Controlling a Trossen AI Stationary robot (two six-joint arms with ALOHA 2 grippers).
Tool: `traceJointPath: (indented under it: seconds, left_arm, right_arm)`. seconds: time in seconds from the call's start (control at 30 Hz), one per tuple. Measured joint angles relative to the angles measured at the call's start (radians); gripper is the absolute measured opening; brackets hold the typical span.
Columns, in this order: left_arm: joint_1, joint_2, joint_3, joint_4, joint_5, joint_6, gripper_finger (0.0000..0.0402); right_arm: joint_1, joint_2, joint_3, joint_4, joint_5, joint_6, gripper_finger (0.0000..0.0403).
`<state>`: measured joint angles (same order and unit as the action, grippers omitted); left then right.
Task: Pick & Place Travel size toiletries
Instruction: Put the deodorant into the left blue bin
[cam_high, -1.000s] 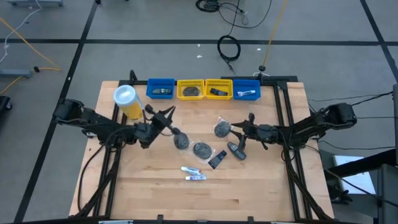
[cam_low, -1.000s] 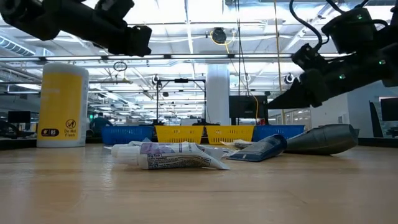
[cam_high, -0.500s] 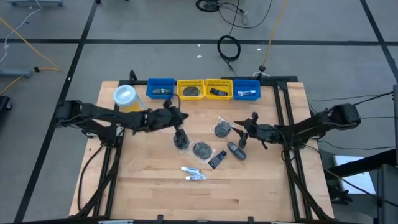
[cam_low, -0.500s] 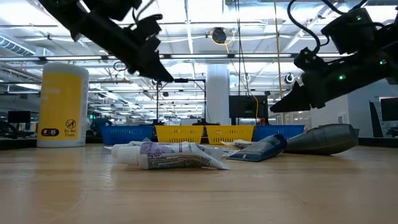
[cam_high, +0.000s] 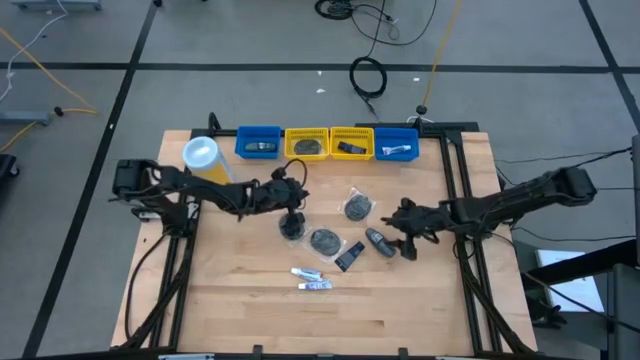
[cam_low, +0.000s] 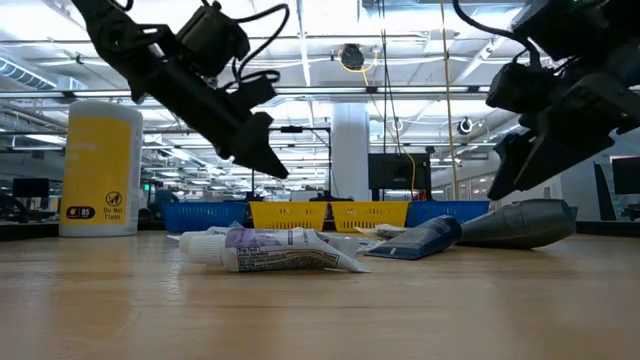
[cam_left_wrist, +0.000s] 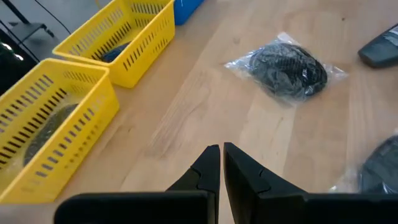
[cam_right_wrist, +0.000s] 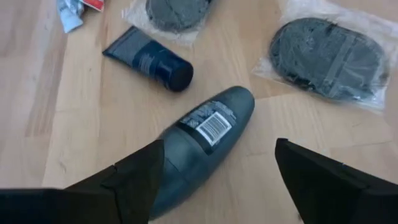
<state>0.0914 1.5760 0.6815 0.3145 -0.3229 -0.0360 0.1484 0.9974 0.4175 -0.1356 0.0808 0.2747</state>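
Note:
The toiletries lie mid-table. There are wrapped grey discs (cam_high: 355, 207) (cam_high: 323, 240) (cam_high: 291, 227), a dark grey bottle (cam_high: 378, 242) on its side, a dark tube (cam_high: 349, 257) and two white tubes (cam_high: 312, 279). My right gripper (cam_right_wrist: 217, 180) is open just above the bottle (cam_right_wrist: 199, 134), one finger on either side of it, and touches nothing that I can see. My left gripper (cam_left_wrist: 221, 155) is shut and holds nothing. It hovers tipped down over bare wood next to the leftmost disc, with another disc (cam_left_wrist: 287, 62) ahead of it.
Four small bins (cam_high: 258, 142) (cam_high: 307, 143) (cam_high: 351, 143) (cam_high: 397, 143), two blue and two yellow, line the far edge, each with an item inside. A yellow canister with a white lid (cam_high: 203, 160) stands at the far left. Bare wood lies along the near edge.
My right gripper has moved toward the near edge, over the dark grey bottle, and its fingers have spread wide. My left gripper has reached toward the table's right and tipped downward, staying shut. The toiletries have not moved.

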Motion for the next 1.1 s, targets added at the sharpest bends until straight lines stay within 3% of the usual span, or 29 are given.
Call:
traceJointPath:
  seconds: [0.23, 0.43, 0.7, 0.8, 0.9, 1.1]
  left_arm:
    - [0.0, 0.072, 0.0, 0.069, 0.004, -0.002, 0.0024]
    - [0.0, 0.086, 0.0, 0.088, 0.004, -0.005, 0.0024]
    - [-0.001, 0.086, 0.0, 0.087, 0.008, -0.015, 0.0024]
    - [-0.002, 0.086, 0.0, 0.087, 0.008, -0.028, 0.0024]
    - [-0.002, 0.086, 0.0, 0.084, 0.008, -0.029, 0.0024]
    - [-0.002, 0.086, 0.0, 0.086, 0.009, -0.034, 0.0024]
  right_arm:
    - [0.071, 0.071, 0.006, 0.029, 0.105, 0.094, 0.0285]
    - [0.108, 0.166, 0.006, 0.168, 0.098, 0.098, 0.0283]
    - [0.109, 0.161, 0.006, 0.168, 0.096, 0.17, 0.0279]
    - [0.109, 0.165, 0.005, 0.134, 0.05, 0.245, 0.0281]
    - [0.115, 0.193, 0.006, 0.137, 0.045, 0.315, 0.0287]
    - [0.146, 0.282, 0.006, 0.142, 0.056, 0.305, 0.0295]
